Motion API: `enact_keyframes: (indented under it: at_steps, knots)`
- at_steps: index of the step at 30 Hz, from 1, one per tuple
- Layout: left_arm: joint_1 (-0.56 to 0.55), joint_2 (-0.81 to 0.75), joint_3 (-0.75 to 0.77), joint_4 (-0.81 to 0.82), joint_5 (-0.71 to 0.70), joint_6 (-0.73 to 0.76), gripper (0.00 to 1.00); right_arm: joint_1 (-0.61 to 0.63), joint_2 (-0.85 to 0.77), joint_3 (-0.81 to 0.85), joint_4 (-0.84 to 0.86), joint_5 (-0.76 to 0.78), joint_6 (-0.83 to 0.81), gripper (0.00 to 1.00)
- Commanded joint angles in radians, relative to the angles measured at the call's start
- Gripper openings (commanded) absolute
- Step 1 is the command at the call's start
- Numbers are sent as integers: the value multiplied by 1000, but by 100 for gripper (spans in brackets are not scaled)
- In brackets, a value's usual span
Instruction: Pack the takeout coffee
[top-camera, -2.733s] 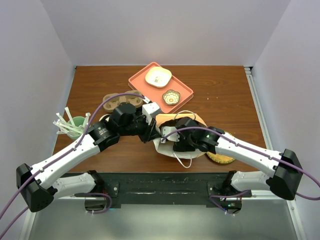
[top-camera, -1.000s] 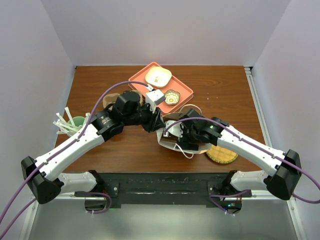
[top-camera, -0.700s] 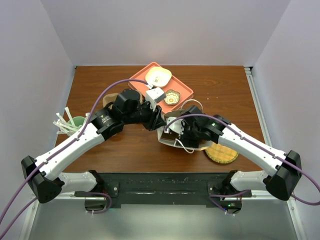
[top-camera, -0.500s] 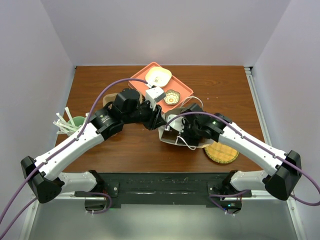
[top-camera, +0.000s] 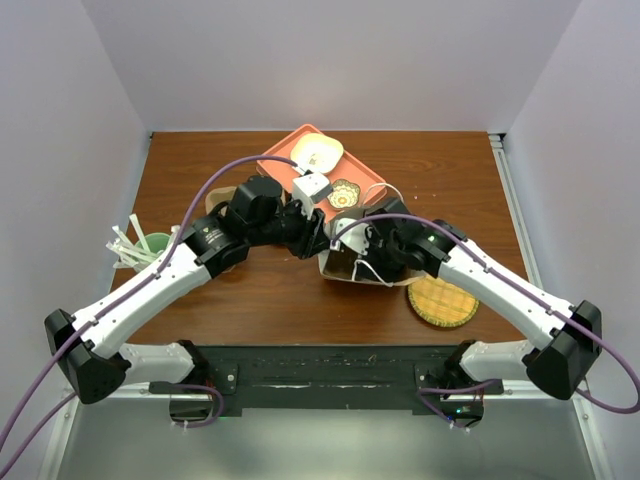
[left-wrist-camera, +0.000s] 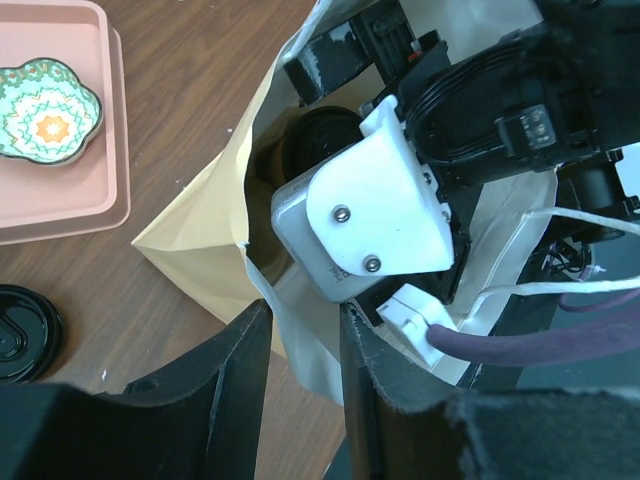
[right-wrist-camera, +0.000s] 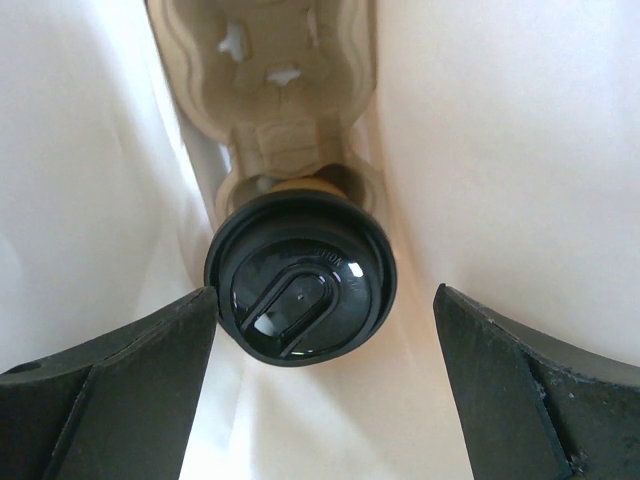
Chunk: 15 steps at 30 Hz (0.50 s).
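Observation:
The takeout coffee (right-wrist-camera: 300, 288), a brown cup under a round black lid, stands in a cardboard cup carrier (right-wrist-camera: 270, 60) inside the paper bag (right-wrist-camera: 480, 130). My right gripper (right-wrist-camera: 322, 300) is open inside the bag, with one finger on each side of the lid; the left finger is close to the lid's edge. In the top view the bag (top-camera: 345, 268) stands mid-table with my right wrist reaching into its mouth. My left gripper (left-wrist-camera: 300, 350) is part open around the rim of the bag (left-wrist-camera: 205, 240), at its left side (top-camera: 318, 238).
An orange tray (top-camera: 275, 165) behind the bag holds a cream dish (top-camera: 317, 153) and a patterned bowl (top-camera: 343, 192). A woven coaster (top-camera: 445, 300) lies right of the bag. A green cup of straws (top-camera: 150, 248) stands at the left. A loose black lid (left-wrist-camera: 20, 332) lies near the tray.
Both arms have moved away from the near edge, and the bag has shifted with them toward the tray. My right wrist has risen a little in the bag's mouth.

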Motion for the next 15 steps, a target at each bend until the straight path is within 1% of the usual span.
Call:
enact_keyframes:
  at_steps: [1, 6, 8, 15]
  knots:
    - [6, 9, 46, 7, -7, 14, 38, -13, 0, 58, 53, -29, -6, 93]
    - [14, 15, 68, 1, -40, 20, 40, -27, 12, 76, 58, -41, -7, 92]
    - [17, 18, 78, -2, -41, 23, 41, -31, 12, 78, 59, -40, -7, 91]
    - [25, 50, 169, -9, -67, 40, 44, -47, 20, 102, 78, -34, -3, 90]
